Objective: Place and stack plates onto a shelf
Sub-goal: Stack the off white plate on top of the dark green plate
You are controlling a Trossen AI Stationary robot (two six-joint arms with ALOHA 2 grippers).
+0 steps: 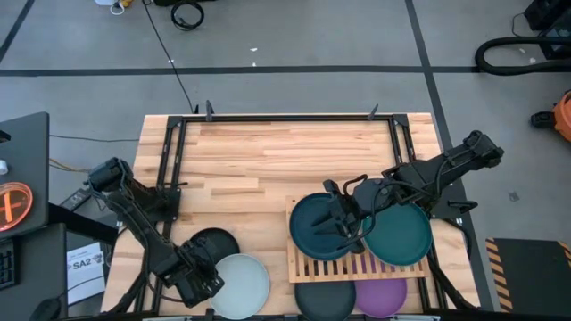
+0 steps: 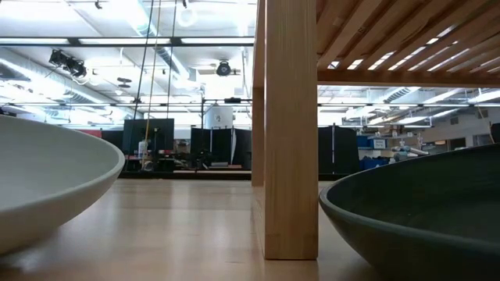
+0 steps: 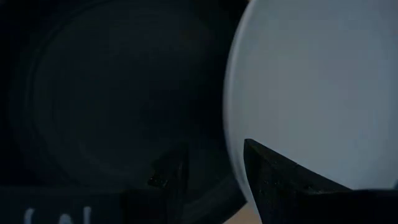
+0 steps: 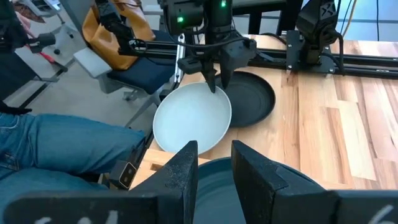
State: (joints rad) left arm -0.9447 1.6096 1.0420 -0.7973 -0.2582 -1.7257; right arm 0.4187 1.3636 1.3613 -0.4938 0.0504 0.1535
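Plates sit in two groups along the near edge of your table (image 1: 268,152). On the slatted wooden shelf (image 1: 330,266) near the near-right corner, a dark navy plate (image 1: 314,227) lies on the left half and a teal plate (image 1: 399,234) on the right half, their rims close together or just overlapping. Under the shelf, at the table's near edge, you can see part of a black plate (image 1: 323,300) and a purple plate (image 1: 382,297) side by side.

Your right gripper (image 1: 350,212) is over the middle of the navy plate; in the right wrist view its fingers (image 4: 185,167) stand apart with the navy plate showing between them, but you cannot tell whether they touch it.

Toward the near-left corner, a pale mint plate (image 1: 241,285) lies on the table top, with another black plate (image 1: 214,242) just beside it. Your left gripper (image 1: 201,281) is at the mint plate's left rim. In the left wrist view its fingers (image 3: 273,180) are parted around that rim (image 3: 233,124), with no clamping visible.
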